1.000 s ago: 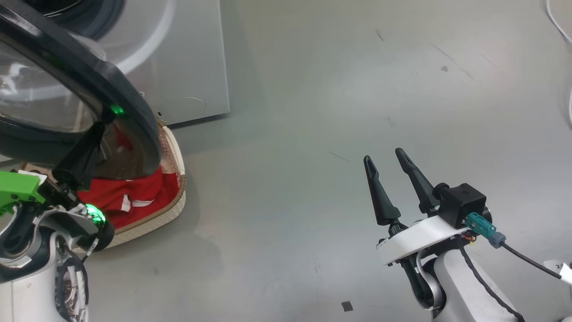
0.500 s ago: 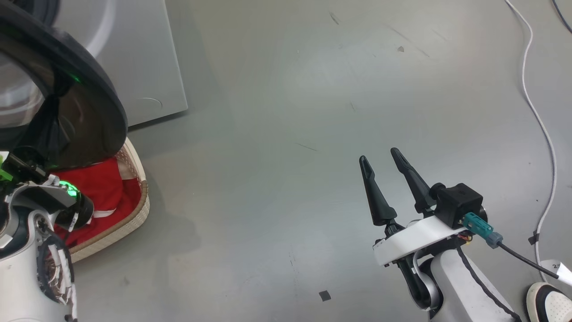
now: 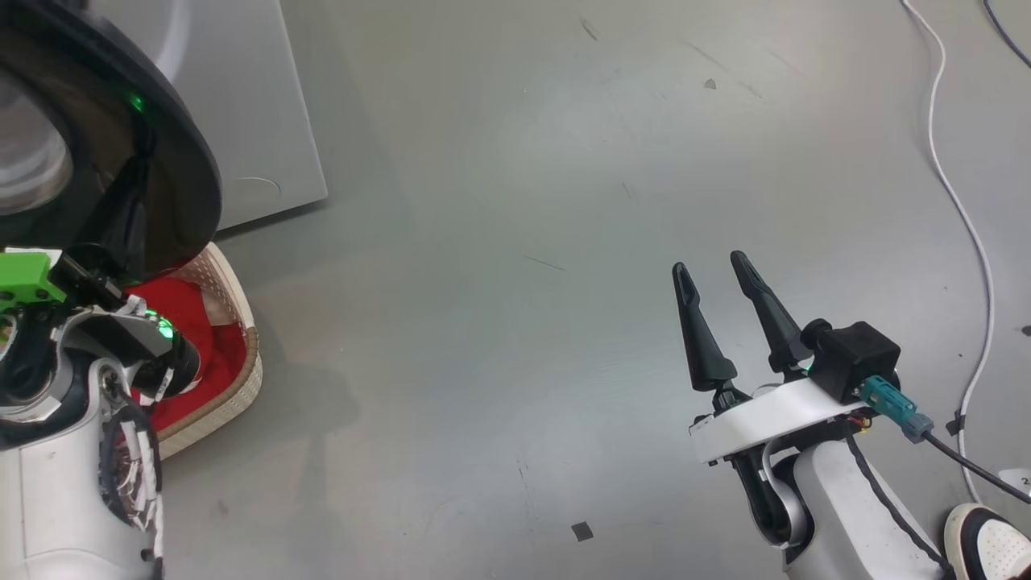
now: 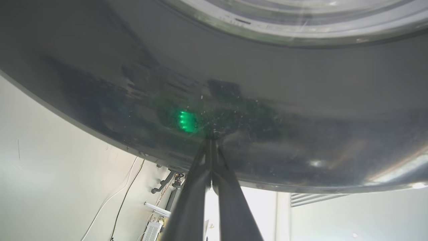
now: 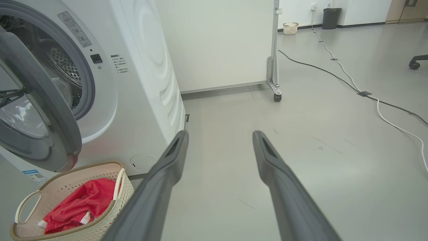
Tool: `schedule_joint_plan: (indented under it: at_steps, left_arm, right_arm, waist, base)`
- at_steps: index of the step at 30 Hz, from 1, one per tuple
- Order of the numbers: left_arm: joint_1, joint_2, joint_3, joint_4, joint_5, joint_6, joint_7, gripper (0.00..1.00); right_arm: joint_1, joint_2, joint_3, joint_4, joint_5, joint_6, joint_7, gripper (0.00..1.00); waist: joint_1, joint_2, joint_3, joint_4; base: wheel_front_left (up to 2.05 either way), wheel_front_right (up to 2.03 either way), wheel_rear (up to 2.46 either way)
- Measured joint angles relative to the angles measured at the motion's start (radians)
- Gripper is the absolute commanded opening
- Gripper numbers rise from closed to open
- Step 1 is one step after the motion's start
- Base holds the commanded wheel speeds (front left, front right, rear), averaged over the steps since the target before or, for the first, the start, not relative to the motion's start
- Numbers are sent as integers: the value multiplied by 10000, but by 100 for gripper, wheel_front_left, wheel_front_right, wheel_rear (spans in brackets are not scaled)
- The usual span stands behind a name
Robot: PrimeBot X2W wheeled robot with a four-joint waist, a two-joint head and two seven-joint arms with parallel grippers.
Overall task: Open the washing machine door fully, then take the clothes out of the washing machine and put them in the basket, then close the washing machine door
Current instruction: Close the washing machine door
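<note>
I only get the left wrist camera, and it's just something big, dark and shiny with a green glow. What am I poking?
Observer: That's the washing machine door. In the right wrist view it stands partly open, with the drum showing behind it.
Operator: Are the clothes in the basket?
Observer: Yes, the clothes lie in the basket, which sits on the floor below the door.
Operator: What about my other hand?
Observer: The right gripper hangs over the floor, jaws open, holding nothing.
</note>
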Motion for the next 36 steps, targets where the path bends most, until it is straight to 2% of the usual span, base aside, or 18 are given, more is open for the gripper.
schedule_joint_plan:
  at_steps: [4,10,11,14,18,25,36]
  left_arm:
    - [8,4,-311,171,19,-31,33,0]
    - [293,4,-1179,286,894,-430,196,0]
    - [613,13,-1569,364,1336,-644,282,0]
    - [959,109,-2025,420,1929,-901,284,0]
    - [1511,589,-2615,447,3198,-1354,50,0]
    - [2148,1509,-2938,499,5603,-2042,-1530,0]
    - [2816,1507,-3097,-117,7779,-2220,-4257,0]
  right_arm:
    - [2,6,-111,-19,-4,0,0,100]
    - [13,4,-439,-44,-21,0,0,100]
    - [35,-12,-573,-48,-31,0,0,100]
    - [54,-61,-690,-48,-65,0,0,100]
    - [144,-174,-859,-46,-115,0,0,100]
    - [472,-295,-1018,-2,-182,0,0,100]
    - [997,-389,-1122,50,-201,2,0,100]
  waist:
    - [0,0,-73,225]
    - [0,0,-247,608]
    - [0,0,-341,796]
    - [0,0,-451,1000]
    - [0,0,-697,1446]
    - [0,0,-1198,2313]
    - [0,0,-2056,3633]
  base:
    - [0,0,0]
    - [0,0,0]
    - [0,0,0]
    - [0,0,0]
    - [0,0,0]
    - [0,0,0]
    - [0,0,0]
